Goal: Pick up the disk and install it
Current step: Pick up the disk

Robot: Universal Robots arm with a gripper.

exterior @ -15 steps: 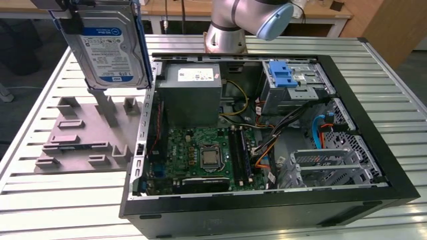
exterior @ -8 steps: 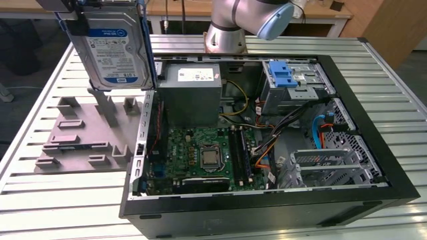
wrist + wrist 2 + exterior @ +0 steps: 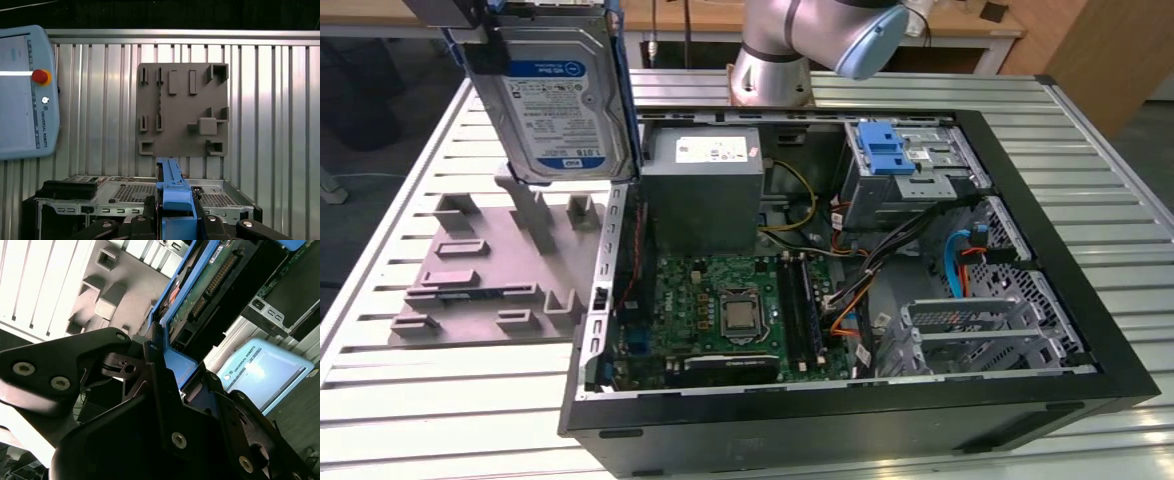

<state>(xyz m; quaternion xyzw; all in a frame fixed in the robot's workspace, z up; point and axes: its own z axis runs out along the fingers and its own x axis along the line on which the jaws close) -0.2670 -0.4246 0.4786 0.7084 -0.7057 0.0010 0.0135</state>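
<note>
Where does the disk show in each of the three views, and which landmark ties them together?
Exterior view: the disk hangs label-out at the exterior view's left, above the grey fixture plate.
Second wrist view: its circuit-board side, next to the plate.
First wrist view: its blue edge, in the gripper, the plate beyond.
Shared landmark: the grey fixture plate.

At eleven o'clock in the exterior view the gripper [image 3: 558,100] runs off the picture's edge, its upper end unseen. The arm [image 3: 781,50] at twelve o'clock is cropped likewise. In the first wrist view the claw [image 3: 175,202] covers part of the disk's frame, and its label cannot be seen
</note>
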